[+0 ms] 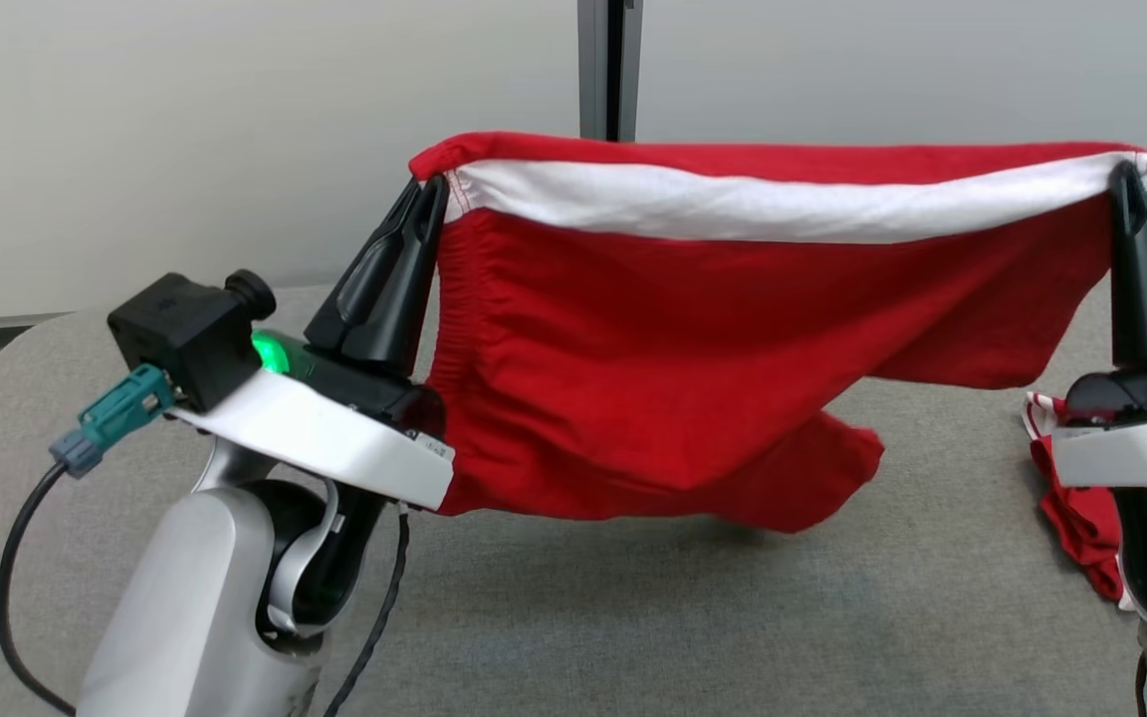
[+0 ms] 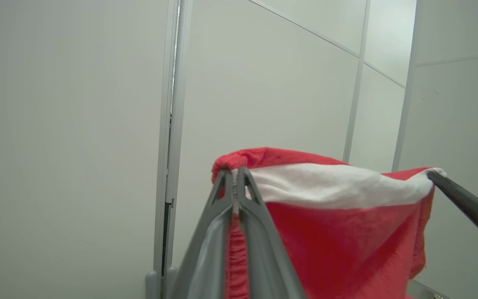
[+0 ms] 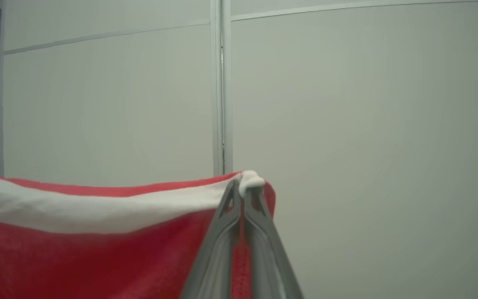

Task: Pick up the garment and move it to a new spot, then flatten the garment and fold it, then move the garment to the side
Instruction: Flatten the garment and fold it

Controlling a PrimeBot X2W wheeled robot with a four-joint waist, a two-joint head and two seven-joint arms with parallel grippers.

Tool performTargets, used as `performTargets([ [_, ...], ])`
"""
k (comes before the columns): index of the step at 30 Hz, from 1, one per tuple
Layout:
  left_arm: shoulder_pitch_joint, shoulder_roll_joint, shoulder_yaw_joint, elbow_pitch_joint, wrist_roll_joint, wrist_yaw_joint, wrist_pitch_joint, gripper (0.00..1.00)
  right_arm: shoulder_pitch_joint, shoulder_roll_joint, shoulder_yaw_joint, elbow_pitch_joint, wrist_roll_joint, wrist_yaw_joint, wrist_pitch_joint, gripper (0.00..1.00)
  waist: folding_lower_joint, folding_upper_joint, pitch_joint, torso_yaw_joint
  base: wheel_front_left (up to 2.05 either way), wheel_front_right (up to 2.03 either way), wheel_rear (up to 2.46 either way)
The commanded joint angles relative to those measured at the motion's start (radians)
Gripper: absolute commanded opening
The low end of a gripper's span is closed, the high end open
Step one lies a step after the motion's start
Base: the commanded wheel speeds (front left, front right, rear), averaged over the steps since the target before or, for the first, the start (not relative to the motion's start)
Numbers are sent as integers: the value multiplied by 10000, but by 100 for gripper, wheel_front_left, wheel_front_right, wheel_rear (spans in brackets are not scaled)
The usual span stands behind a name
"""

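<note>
left gripper (image 1: 431, 199) and right gripper (image 1: 1126, 184) pinched the garment (image 1: 693, 349) taut between them, long axis crosswise (hem over the table (image 1: 573, 617)).

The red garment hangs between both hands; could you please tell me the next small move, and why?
Probably lower both hands together to lay the garment flat: the left hand and right hand each pinch a top corner, so it hangs spread, its hem near the grey table.

No legible text or labels anywhere.
</note>
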Motion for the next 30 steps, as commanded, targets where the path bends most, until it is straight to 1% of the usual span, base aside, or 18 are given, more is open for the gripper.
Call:
performTargets([
  [1, 112, 52, 47, -58, -66, 46, 47, 0, 96, -24, -23, -41, 34, -5, 69, 0, 0, -1, 8, -5, 0, 0, 0],
  [6, 128, 127, 1, -209, -165, 59, 262, 0, 96, -36, 83, -216, 94, -3, 549, 0, 0, -1, 113, -32, 0, 0, 0],
  [10, -393, 139, 49, 21, -467, -40, 667, 0, -470, -290, 275, -200, 247, -3, 919, 0, 0, -1, 499, -76, 0, 0, 0],
  [13, -1262, 217, 179, 498, -612, -127, 944, 0, -1390, -714, 569, 29, 330, -5, 1139, 0, 0, -1, 1175, -129, 0, 0, 0],
  [14, -1672, 322, 222, 716, -521, -166, 1004, 0, -1805, -870, 718, 150, 372, -5, 1173, 0, 0, -1, 1459, -157, 0, 0, 0],
  [18, -3623, 382, 487, 1930, -454, -236, 1072, 0, -3955, -1408, 1132, 962, 511, -5, 1222, 0, 0, -1, 2800, -268, 0, 0, 0],
  [22, -5966, 678, 606, 3564, 211, -304, 580, 0, -6620, -1671, 1652, 2375, 222, -5, 872, 0, 0, -1, 4163, -436, 0, 0, 0],
  [25, -7583, 734, 650, 4931, 607, -350, -103, 0, -8449, -1554, 1996, 3706, -145, -8, 255, 0, 0, -1, 4962, -533, 0, 0, 0],
  [26, -8121, 792, 698, 5339, 800, -325, -490, 0, -8984, -1468, 2075, 4161, -278, -9, 19, 0, 0, -1, 5187, -562, 0, 0, 0],
  [28, -9010, 833, 796, 6100, 1161, -168, -1521, 0, -9847, -1412, 2577, 4918, -696, -12, -449, 0, 0, -1, 5545, -583, 0, 0, 0],
  [30, -9512, 720, 714, 6955, 1394, -176, -2306, 0, -10442, -1121, 2758, 5690, -749, -14, -917, 0, 0, -1, 5823, -602, 0, 0, 0],
])
